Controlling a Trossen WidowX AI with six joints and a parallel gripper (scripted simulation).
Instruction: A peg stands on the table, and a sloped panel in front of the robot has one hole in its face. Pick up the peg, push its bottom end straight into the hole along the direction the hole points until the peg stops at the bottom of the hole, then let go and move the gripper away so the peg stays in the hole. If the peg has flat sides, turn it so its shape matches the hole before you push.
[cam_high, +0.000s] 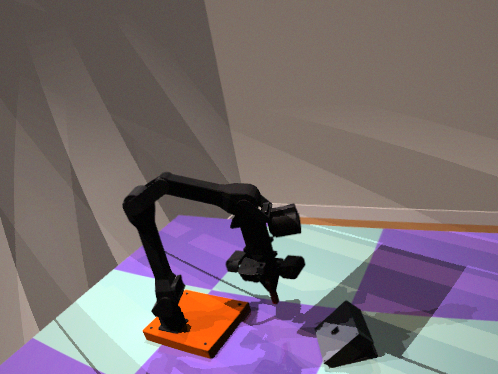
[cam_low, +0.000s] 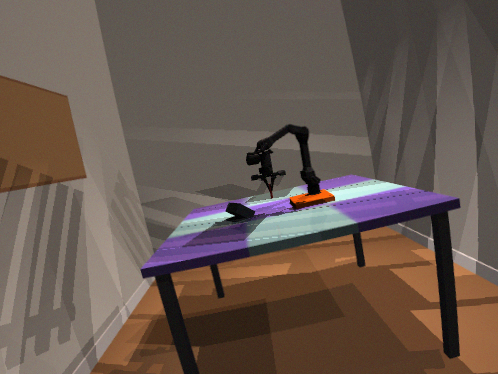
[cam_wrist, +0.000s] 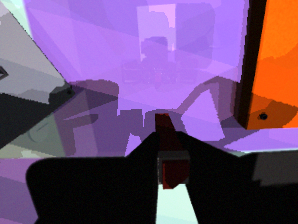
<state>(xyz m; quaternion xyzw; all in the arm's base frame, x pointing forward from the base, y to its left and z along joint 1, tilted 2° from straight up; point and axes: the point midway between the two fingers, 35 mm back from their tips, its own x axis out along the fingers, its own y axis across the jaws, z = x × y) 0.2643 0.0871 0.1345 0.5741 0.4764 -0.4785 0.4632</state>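
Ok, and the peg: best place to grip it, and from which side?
Upper end of the red peg, from above, fingers on opposite sides. It's slim and hangs roughly upright, lower end pointing down; gripping high should leave that end free for the hole. The gripper already has it that way.

On all the things which are shown here, I can read no text, no label, no brand, no number and no sign. The orange base plate (cam_high: 227, 320) (cam_low: 325, 198) (cam_wrist: 280, 65) carries only small dark dots, and the dark block with the sloped panel (cam_high: 356, 327) (cam_low: 240, 210) (cam_wrist: 30, 60) bears no readable letter or digit.
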